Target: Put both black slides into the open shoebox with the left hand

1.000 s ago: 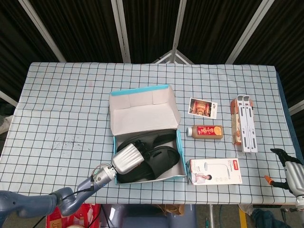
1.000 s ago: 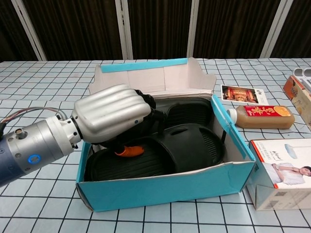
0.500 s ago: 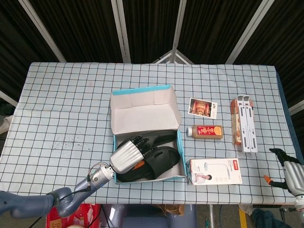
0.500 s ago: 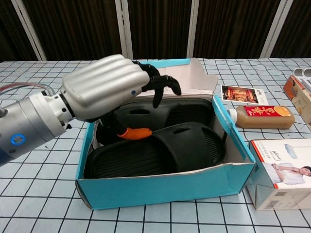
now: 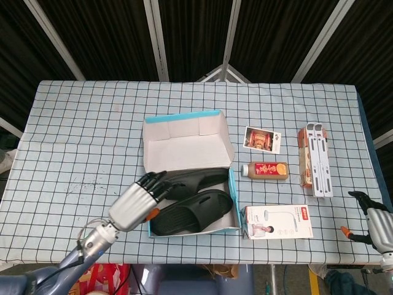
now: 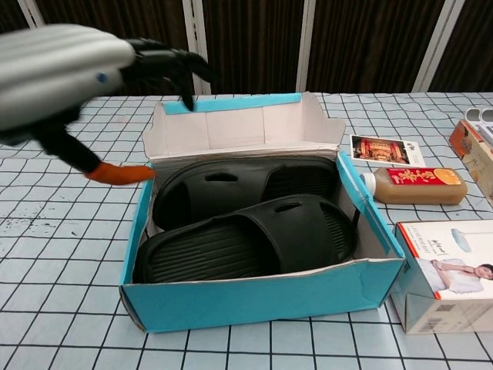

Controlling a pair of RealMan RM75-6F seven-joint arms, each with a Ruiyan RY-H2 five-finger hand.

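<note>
Both black slides (image 6: 246, 223) lie inside the open shoebox (image 6: 262, 297), just right of the empty, spread-fingered left hand (image 5: 138, 200); placing looks finished, so only clearing that hand away seems left.

- The head view looks steeply down from high above — taking in the whole checked table (image 5: 73, 141), with the left hand (image 5: 136, 203) near the bottom edge.
- The chest view sits low and close, facing across the table, the left hand (image 6: 69, 69) looming upper left.
- Both share the shoebox (image 5: 187, 144) (image 6: 254, 304) beside that hand.
</note>
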